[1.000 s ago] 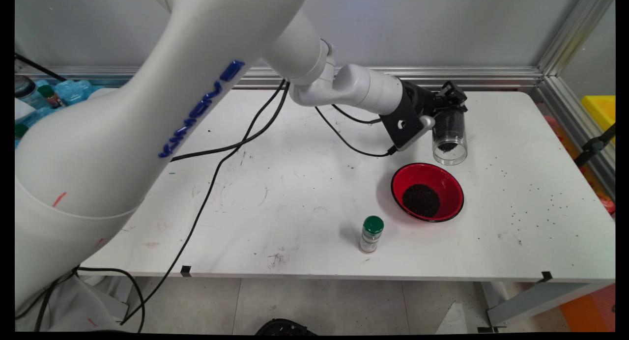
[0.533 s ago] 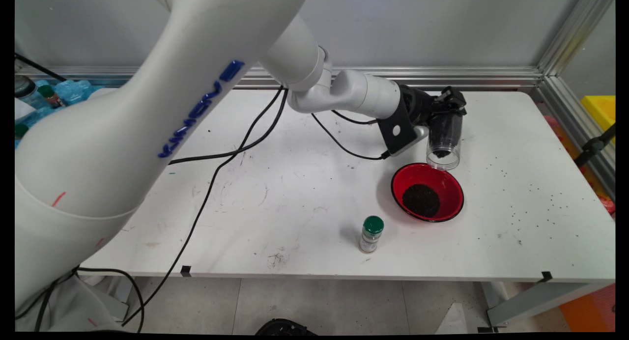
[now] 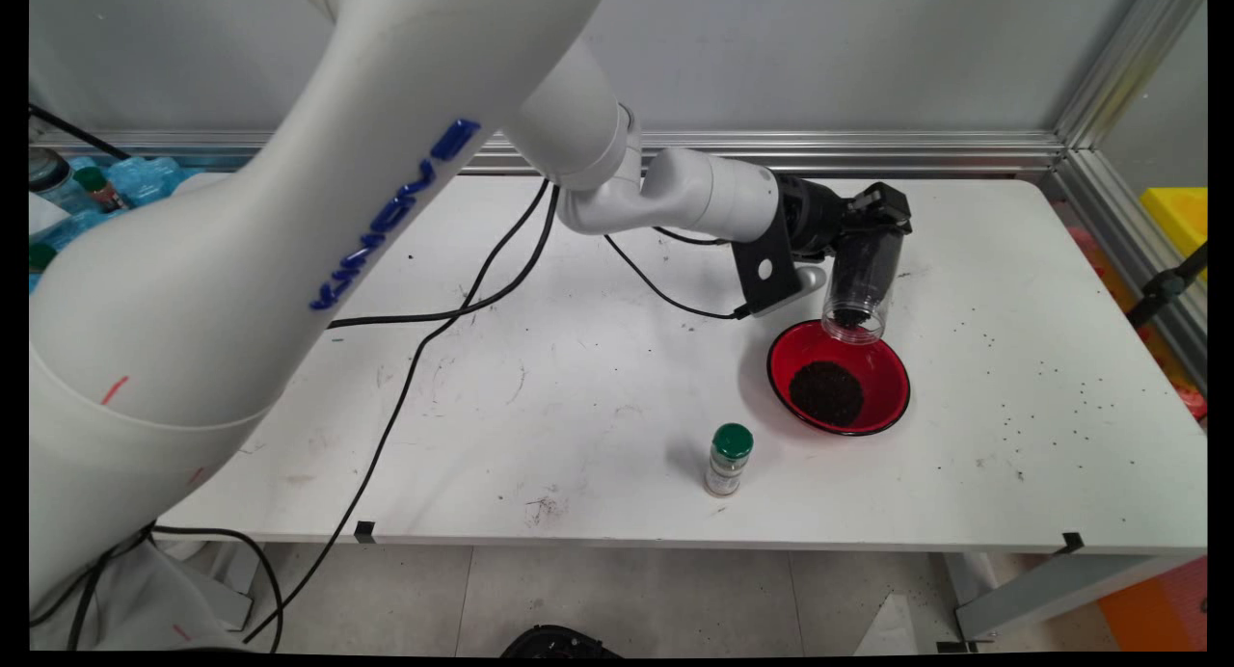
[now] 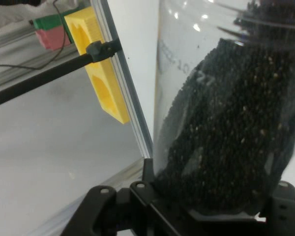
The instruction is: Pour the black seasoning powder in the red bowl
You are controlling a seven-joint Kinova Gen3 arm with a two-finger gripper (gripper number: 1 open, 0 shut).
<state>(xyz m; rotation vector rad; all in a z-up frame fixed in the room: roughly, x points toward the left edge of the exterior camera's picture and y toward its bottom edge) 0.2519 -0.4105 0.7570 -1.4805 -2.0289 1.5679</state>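
Clear jar (image 3: 861, 280) of dark grains, clamped in the gripper (image 3: 868, 226), now tipped steeper and lower than a second ago, mouth just over the red bowl's (image 3: 889, 409) far rim.

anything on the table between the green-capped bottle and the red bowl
No. In the main view the stretch of white table between the green-capped bottle and the red bowl is bare.
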